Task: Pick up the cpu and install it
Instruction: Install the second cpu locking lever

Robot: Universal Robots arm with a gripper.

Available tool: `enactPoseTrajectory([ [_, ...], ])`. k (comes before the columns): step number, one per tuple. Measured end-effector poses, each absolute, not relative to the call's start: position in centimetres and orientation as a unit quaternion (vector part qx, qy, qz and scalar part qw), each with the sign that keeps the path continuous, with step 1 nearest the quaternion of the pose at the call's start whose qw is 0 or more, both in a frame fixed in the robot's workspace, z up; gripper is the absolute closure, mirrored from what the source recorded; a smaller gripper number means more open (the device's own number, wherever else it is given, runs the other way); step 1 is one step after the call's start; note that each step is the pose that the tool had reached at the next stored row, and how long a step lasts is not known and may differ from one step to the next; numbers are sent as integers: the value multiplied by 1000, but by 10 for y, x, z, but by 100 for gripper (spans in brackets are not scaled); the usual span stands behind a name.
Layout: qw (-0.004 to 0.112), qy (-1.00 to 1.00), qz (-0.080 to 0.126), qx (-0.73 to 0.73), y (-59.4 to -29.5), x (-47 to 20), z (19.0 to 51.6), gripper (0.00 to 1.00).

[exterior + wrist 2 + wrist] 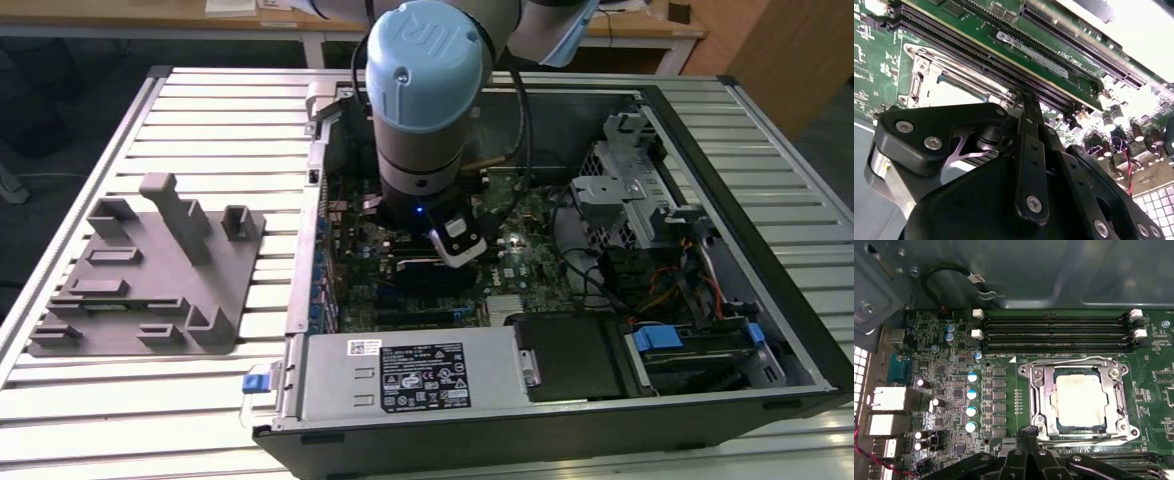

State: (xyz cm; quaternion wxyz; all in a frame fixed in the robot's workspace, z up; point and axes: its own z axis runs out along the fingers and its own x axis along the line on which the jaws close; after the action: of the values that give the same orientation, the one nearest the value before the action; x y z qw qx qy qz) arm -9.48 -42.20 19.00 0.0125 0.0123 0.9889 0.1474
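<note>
— One thing first: is my end effector (1026, 107) holding anything?

— I look at it in both wrist views. Its black fingers (1026, 437) meet at a thin tip, pressed together, and I see nothing pinched between them. So I call it closed and empty.

— Where is the cpu (1079, 400), then?

— Just past my fingertips in the first wrist view. It lies flat inside the socket frame (1080, 399), pale top up, with metal edges all around it. It looks seated, not tilted.

— So the big part is done?

— I think so. The chip is picked and put in its place on the motherboard (954, 390). My tip sits right at the frame's near edge, so I judge I am busy with the frame or its latch. Whether it is locked down, I cannot tell.

— And farther off?

— Beyond the socket run the long memory slots (1054, 332). In the exterior view I hang low inside the open computer case (787, 330), and the grey fixture (147, 270) stands out on the worktop (240, 110), at the exterior view's left.
</note>
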Motion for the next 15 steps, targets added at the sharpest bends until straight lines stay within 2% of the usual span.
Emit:
enactPoseTrajectory([
  [15, 12, 989, 146, 12, -419, -95, 191, 89],
])
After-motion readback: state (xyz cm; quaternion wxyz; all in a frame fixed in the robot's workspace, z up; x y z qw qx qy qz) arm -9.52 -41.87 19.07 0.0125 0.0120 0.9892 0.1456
